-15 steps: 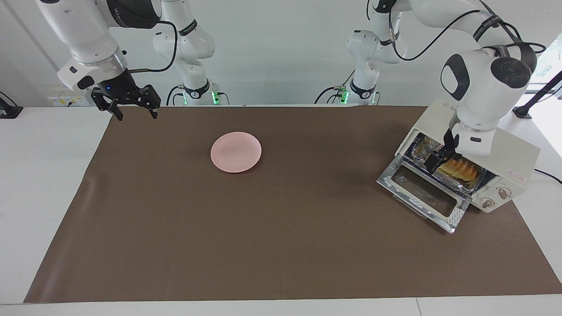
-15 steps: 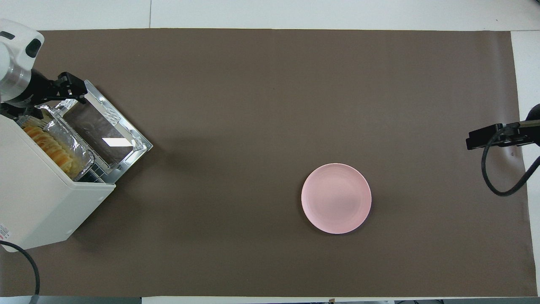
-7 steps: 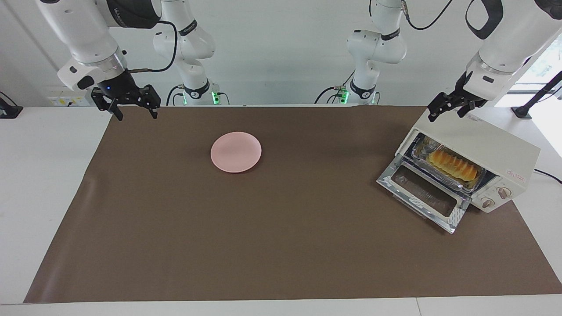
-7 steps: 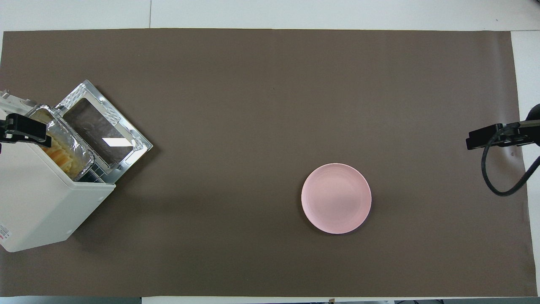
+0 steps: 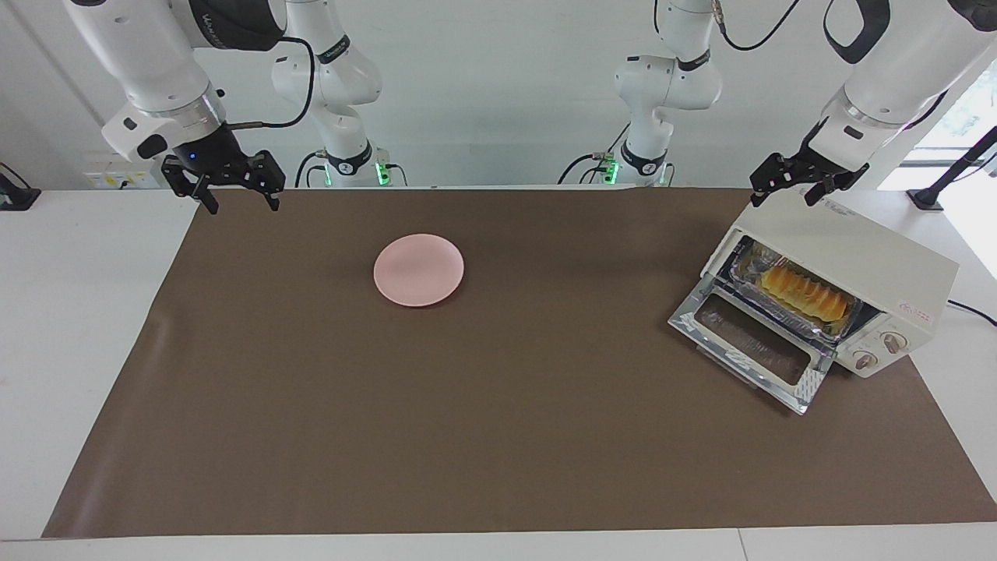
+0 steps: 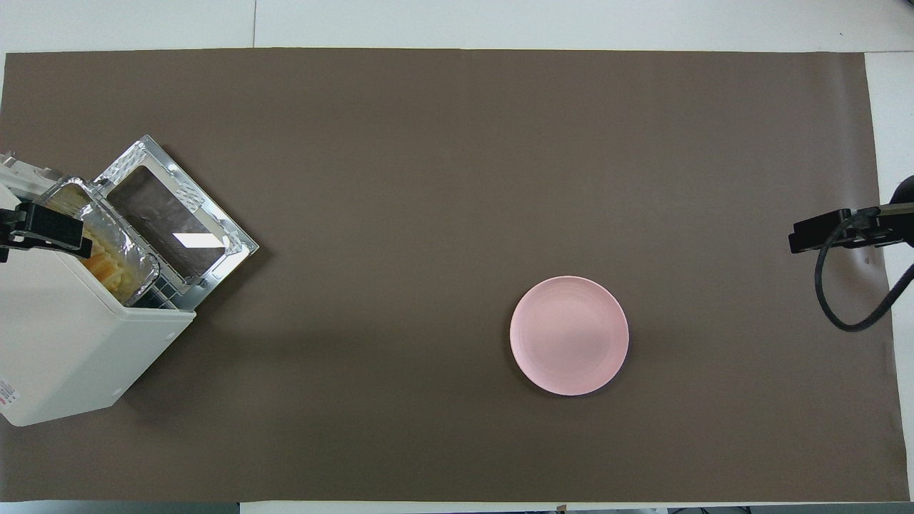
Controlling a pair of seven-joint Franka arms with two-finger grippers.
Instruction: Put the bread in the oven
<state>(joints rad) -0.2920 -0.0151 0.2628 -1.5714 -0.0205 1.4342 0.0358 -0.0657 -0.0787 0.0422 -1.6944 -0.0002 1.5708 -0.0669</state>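
Bright, even light, soft shadows, sharp focus, and glare on the oven door (image 6: 191,240).

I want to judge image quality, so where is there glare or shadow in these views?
Overhead view: a bright white glare patch on the oven door's glass, and a soft shadow beside the oven. Facing view: the plate shows no glare.

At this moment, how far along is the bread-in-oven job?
Done: the bread lies in a foil tray inside the oven. In hand: nothing; the left hand hangs open and empty over the oven's top, and the right hand waits open at its own end. Left: perhaps closing the oven door, which lies open.
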